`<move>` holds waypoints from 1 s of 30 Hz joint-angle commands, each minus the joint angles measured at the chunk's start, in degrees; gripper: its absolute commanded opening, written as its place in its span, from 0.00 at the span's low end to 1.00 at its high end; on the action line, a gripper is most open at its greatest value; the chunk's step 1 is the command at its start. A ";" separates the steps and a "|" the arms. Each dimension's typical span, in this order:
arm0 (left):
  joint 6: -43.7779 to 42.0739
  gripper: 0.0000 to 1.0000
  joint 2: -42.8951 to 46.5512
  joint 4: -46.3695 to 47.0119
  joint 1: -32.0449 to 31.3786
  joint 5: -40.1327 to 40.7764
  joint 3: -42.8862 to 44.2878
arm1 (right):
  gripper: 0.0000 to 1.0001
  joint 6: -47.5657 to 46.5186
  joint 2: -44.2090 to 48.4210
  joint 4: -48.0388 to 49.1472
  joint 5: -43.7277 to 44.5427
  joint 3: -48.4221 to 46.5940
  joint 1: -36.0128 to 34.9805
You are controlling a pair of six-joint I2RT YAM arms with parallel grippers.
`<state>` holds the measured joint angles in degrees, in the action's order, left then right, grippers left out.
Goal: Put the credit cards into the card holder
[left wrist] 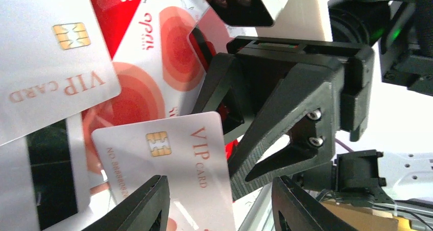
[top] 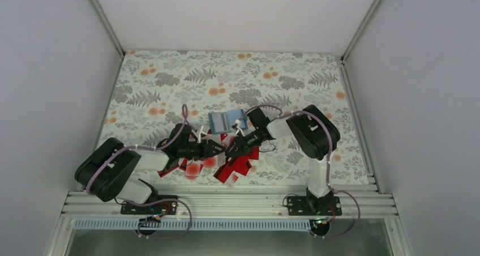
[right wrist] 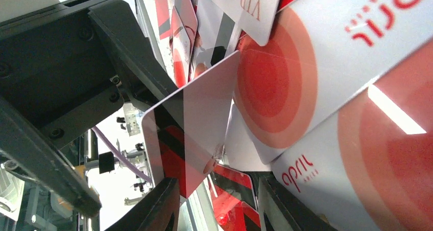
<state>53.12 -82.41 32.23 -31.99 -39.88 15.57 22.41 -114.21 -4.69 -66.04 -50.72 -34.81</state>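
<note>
The teal-blue card holder (top: 225, 120) lies on the cloth just behind both grippers. Red and white credit cards (top: 235, 165) are strewn in a heap in front of it. My left gripper (top: 219, 148) and right gripper (top: 230, 148) meet tip to tip over the heap. In the left wrist view my left gripper (left wrist: 219, 205) is open, and a white VIP card (left wrist: 173, 154) stands between its fingers, close to the left one. In the right wrist view my right gripper (right wrist: 219, 205) stands open. A tilted glossy card (right wrist: 194, 123) leans at its left finger (right wrist: 153, 205), well apart from the right one.
A floral cloth (top: 170, 86) covers the table. White enclosure walls stand on both sides and at the back. An aluminium rail (top: 226, 202) runs along the near edge, carrying both arm bases. Cables loop off each arm.
</note>
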 commanded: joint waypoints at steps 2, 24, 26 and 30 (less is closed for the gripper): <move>-4.22 0.52 2.23 -7.86 -0.03 2.71 1.73 | 0.40 -0.13 -2.43 -1.08 2.42 -2.13 -1.92; -7.45 0.55 6.33 -14.80 0.75 3.12 1.31 | 0.39 4.31 -4.39 2.06 2.35 -6.32 -5.17; -7.70 0.53 6.84 -15.45 1.01 3.22 1.06 | 0.39 4.68 -4.53 2.39 2.41 -6.32 -5.36; -8.37 0.50 8.19 -17.22 1.25 4.02 0.50 | 0.39 5.44 -4.67 3.03 2.62 -6.24 -5.69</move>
<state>46.70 -76.03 17.34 -31.22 -37.19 16.69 26.89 -117.32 -3.38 -64.75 -56.14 -39.53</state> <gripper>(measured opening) 0.515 0.394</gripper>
